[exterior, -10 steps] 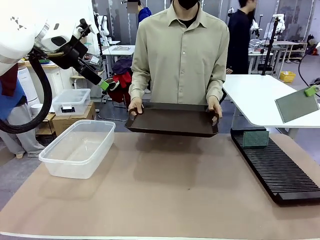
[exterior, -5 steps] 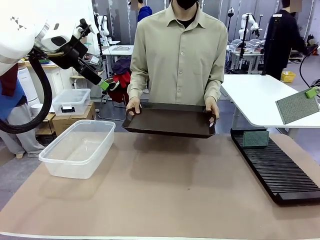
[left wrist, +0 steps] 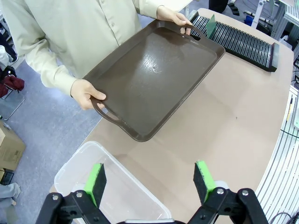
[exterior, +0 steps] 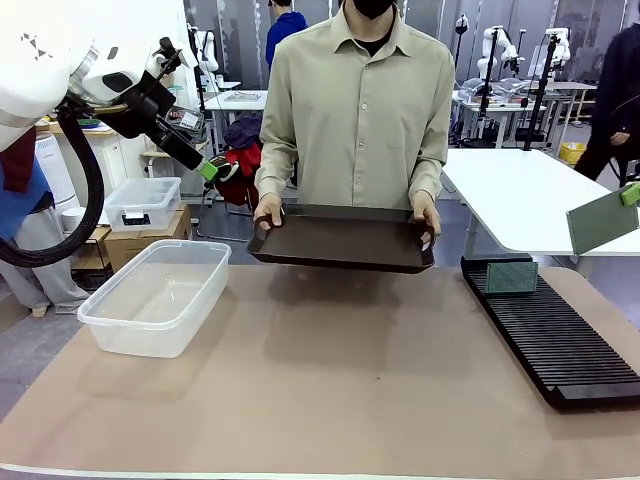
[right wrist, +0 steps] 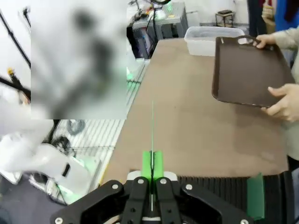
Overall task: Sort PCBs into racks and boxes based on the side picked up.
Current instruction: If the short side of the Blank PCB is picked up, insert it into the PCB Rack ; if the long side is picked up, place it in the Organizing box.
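Note:
My right gripper [exterior: 630, 192] is raised at the far right, above the rack's near end, shut on the top corner of a green PCB [exterior: 603, 222]. In the right wrist view that PCB [right wrist: 152, 133] shows edge-on as a thin line between the shut green pads [right wrist: 152, 170]. A second PCB [exterior: 512, 277] stands upright in the far end of the long black rack [exterior: 560, 340]. My left gripper [exterior: 208, 168] hangs high at the left, above the clear plastic box [exterior: 155, 295]. It is open [left wrist: 149, 182] and holds nothing.
A person at the far side holds a dark brown handled tray [exterior: 343, 240] with both hands above the table's far edge; nothing lies in the tray [left wrist: 154, 79]. A small clear lidded bin [exterior: 143, 203] sits on cartons off the table at the left.
The PCB in my right gripper has turned and shifted slightly right, so its face looks narrower. The tray has wobbled a little in the person's hands. The left arm has not moved.

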You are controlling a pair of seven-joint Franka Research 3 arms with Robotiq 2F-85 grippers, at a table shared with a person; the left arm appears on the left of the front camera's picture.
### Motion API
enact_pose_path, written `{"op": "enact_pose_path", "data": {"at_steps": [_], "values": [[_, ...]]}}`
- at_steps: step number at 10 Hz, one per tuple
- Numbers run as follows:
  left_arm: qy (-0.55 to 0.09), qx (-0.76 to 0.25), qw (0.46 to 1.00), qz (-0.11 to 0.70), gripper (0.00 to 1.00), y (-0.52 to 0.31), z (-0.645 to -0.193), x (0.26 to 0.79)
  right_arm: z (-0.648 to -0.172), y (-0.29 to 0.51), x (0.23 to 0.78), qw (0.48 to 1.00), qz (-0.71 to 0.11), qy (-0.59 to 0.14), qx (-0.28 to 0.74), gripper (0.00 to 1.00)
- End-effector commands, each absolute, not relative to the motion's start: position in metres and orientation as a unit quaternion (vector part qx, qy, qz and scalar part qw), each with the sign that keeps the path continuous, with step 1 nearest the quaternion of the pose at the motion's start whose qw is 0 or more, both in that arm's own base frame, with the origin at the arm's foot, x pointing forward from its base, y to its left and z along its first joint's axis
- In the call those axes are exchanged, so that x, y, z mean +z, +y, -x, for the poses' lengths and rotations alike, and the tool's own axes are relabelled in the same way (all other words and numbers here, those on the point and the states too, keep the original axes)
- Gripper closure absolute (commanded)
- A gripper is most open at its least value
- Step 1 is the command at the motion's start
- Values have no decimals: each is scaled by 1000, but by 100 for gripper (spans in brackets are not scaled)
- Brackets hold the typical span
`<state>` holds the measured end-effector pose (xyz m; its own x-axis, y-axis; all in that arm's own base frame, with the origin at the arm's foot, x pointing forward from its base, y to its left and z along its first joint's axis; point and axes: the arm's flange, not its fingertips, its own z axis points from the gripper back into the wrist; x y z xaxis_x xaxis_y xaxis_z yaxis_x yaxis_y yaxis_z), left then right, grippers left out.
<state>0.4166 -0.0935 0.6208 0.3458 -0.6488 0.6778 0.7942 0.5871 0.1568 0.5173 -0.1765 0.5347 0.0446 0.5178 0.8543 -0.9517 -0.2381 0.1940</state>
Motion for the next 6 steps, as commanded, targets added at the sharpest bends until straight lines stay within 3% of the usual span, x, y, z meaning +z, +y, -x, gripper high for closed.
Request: {"op": "enact_pose_path", "data": {"at_steps": [1, 4, 6], "values": [[-360, -441, 816, 102, 0, -92, -416, 619, -512, -186, 530, 542, -391, -268, 694, 98], [-360, -441, 816, 102, 0, -92, -416, 619, -511, -193, 528, 514, -335, -297, 732, 98], [-360, -441, 816, 102, 0, -92, -416, 619, -522, -197, 536, 518, -358, -289, 721, 98]]}}
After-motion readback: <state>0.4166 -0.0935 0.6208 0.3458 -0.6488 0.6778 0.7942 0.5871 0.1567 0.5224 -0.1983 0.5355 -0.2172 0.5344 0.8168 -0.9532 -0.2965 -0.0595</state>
